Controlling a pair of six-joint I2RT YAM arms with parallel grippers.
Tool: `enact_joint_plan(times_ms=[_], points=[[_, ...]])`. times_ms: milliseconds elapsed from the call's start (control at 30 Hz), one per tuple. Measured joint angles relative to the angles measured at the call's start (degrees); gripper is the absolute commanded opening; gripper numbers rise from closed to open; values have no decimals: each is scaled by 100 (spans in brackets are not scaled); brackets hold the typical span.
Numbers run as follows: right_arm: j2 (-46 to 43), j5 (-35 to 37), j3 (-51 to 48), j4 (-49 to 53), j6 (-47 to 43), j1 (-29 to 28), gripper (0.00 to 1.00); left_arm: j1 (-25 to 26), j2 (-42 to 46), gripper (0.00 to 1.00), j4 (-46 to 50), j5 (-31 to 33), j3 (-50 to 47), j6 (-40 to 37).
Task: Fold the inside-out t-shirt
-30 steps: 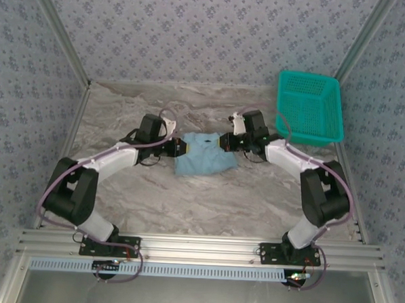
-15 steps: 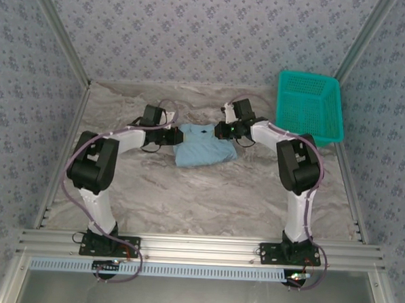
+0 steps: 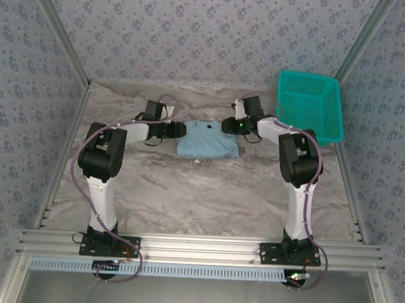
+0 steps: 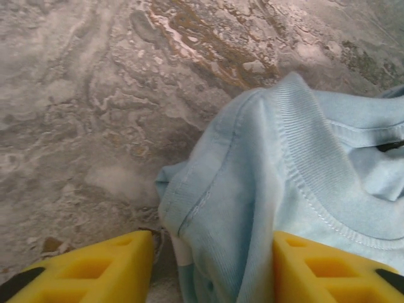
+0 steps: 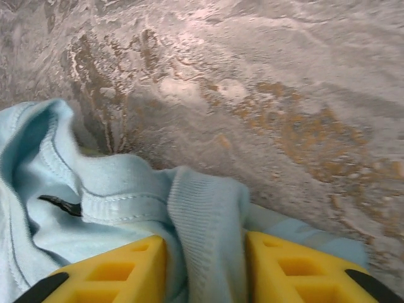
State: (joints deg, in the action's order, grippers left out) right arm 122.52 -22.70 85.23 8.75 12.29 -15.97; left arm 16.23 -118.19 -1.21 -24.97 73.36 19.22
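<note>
The light-blue inside-out t-shirt (image 3: 206, 139) lies folded into a small flat rectangle at the far middle of the table. My left gripper (image 3: 180, 130) is low at its left far corner and my right gripper (image 3: 225, 125) at its right far corner. In the left wrist view the left gripper (image 4: 213, 265) is open, with a bunched shoulder seam of the t-shirt (image 4: 303, 177) lying loose between the yellow fingers (image 4: 95, 268). In the right wrist view the right gripper (image 5: 205, 265) has its jaws parted around a ribbed collar fold of the t-shirt (image 5: 95, 214). A dark neck tag (image 5: 60, 205) shows nearby.
A teal mesh basket (image 3: 308, 75) stands at the back right, close behind the right arm's elbow. The marbled tabletop (image 3: 200, 199) stretches bare in front of the shirt. Patterned walls close in the back and both sides.
Both arms have carried the shirt's edge toward the far side and lowered it, leaving the shirt flatter and squarer. Both grippers have gone from shut to open.
</note>
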Motion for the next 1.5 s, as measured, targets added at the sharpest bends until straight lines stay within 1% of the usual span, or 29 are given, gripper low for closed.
enact_joint_plan(times_ms=[67,167,333,400,467,600,700,833,933,1133,1333,1400,1500], points=[[-44,2,0,57,-28,109,52,-20,39,57,70,83,0,-22],[-232,15,-2,188,-79,251,53,-48,227,60,262,262,-4,-35],[-927,125,-302,107,-101,262,52,-59,1008,62,291,542,-393,74],[-1198,109,-476,-7,-79,146,50,-55,1355,61,234,514,-586,157],[-1268,55,-533,-155,-7,-24,48,-17,1515,60,136,358,-647,262],[-1043,-162,-553,-483,319,-378,42,219,1421,59,-52,17,-616,400],[-658,-293,-535,-656,573,-492,39,442,1023,57,-55,-122,-369,437],[-142,-310,-503,-702,811,-367,37,551,442,56,-22,-111,-61,439],[-13,-389,-470,-774,988,-208,36,505,203,56,63,22,-31,413],[0,-402,-442,-776,1268,46,42,470,166,56,76,273,-142,323],[-35,-669,-459,-901,1390,83,47,463,258,58,142,393,-160,291],[-179,-750,-562,-949,1388,83,48,459,380,60,170,402,-162,304],[-660,-822,-894,-977,1379,83,48,439,813,62,184,483,-249,398]])
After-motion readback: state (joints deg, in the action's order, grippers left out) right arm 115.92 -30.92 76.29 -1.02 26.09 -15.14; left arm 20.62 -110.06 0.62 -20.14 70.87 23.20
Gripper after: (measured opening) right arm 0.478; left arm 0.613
